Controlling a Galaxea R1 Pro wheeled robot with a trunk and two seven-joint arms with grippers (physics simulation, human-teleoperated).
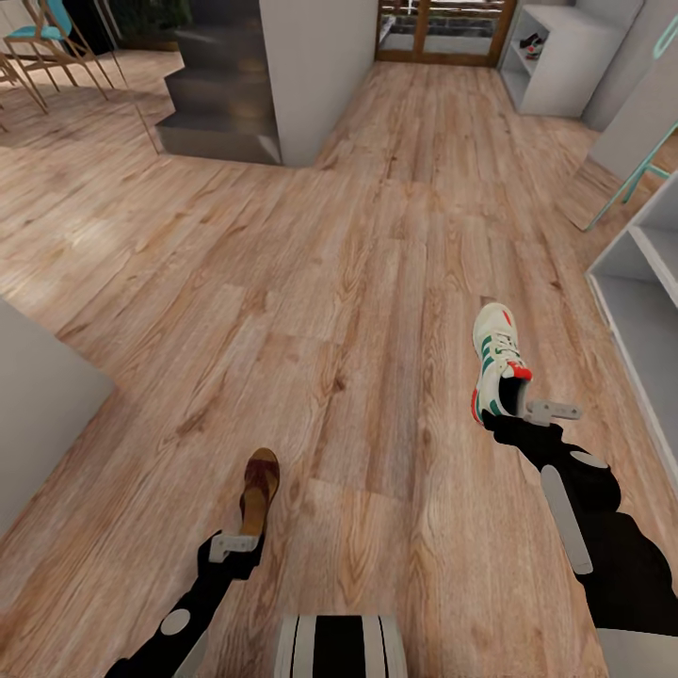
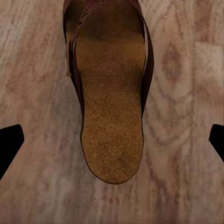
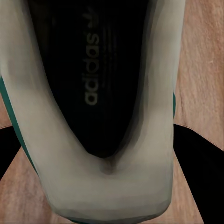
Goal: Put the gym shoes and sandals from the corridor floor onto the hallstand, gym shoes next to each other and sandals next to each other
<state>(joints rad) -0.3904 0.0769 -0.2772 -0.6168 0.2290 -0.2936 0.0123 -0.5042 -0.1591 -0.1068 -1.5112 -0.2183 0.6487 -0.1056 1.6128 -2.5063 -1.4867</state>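
One cream-white gym shoe (image 1: 494,358) with green stripes is held above the wood plank floor (image 1: 358,282) at the right. My right gripper (image 1: 516,403) is at its heel. In the right wrist view its black fingers (image 3: 198,172) press both sides of the shoe's heel (image 3: 100,186), shut on it. One dark brown sandal (image 1: 260,485) lies on the floor at the lower left. My left gripper (image 1: 237,539) hovers over the sandal's heel (image 2: 112,116), open wide, its fingertips (image 2: 9,142) well apart from it. A white hallstand (image 1: 640,311) with open compartments stands at the right edge.
Another white shelf unit (image 1: 565,61) holding small dark and red items stands at the far right, beside a wood-framed door (image 1: 443,33). Grey stairs (image 1: 221,89) and a white wall corner (image 1: 315,75) lie ahead at the left. A pale block (image 1: 42,405) juts in at the left.
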